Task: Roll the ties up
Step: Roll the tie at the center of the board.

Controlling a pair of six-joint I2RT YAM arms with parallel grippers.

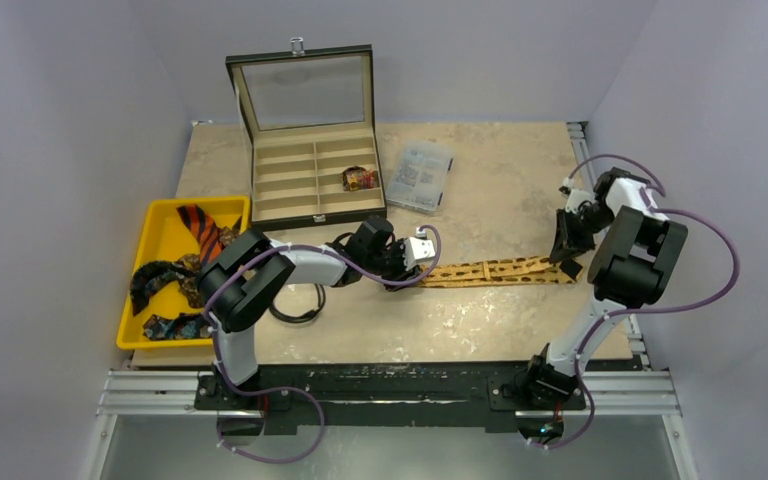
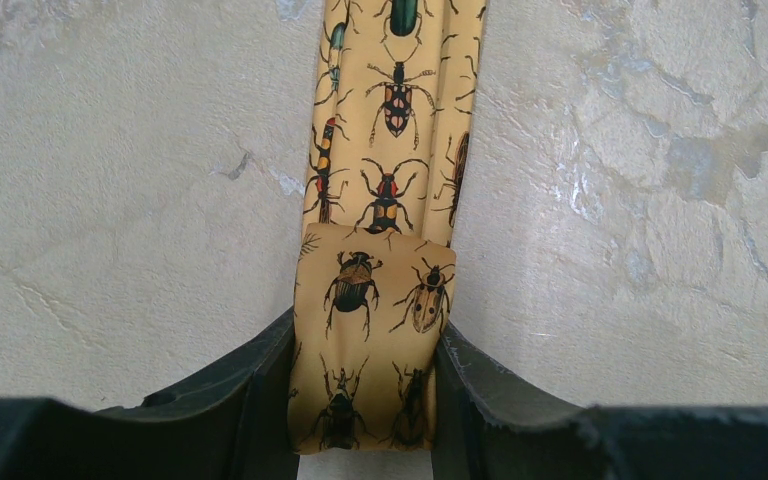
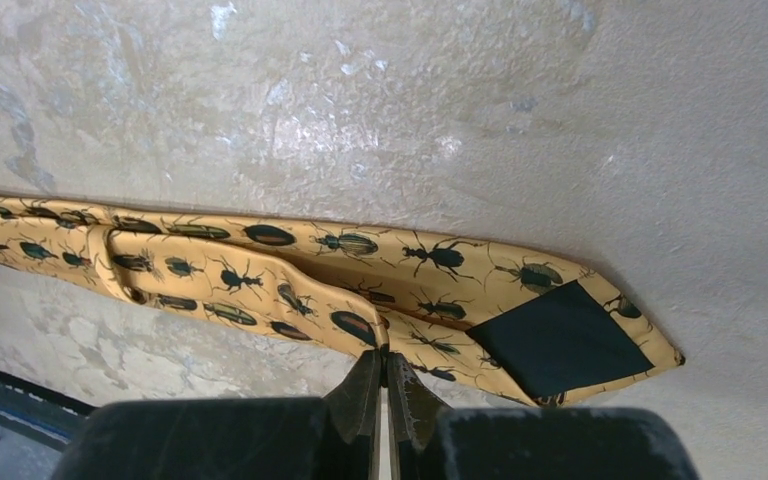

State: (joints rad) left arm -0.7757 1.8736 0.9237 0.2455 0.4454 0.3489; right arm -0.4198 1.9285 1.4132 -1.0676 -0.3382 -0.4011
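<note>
A tan-gold tie [image 1: 495, 270] printed with dark beetles lies flat across the middle of the table. My left gripper [image 1: 410, 274] is at its left end. In the left wrist view the jaws [image 2: 368, 335] are closed on the sides of a folded-over end of this tie [image 2: 390, 120]. My right gripper [image 1: 567, 263] is at the right end. In the right wrist view it [image 3: 382, 356] is shut, pinching the tip of the narrow strip of the tie [image 3: 260, 280], beside the wide end with its dark lining [image 3: 560, 340].
A yellow tray [image 1: 165, 225] at the left holds an orange black-striped tie [image 1: 200, 228] and dark multicoloured ties [image 1: 155, 278]. An open compartment case [image 1: 310, 180] holds a rolled tie [image 1: 360, 178]. A clear plastic box [image 1: 420, 175] lies beside it. A black cable loop [image 1: 300, 305] lies under the left arm.
</note>
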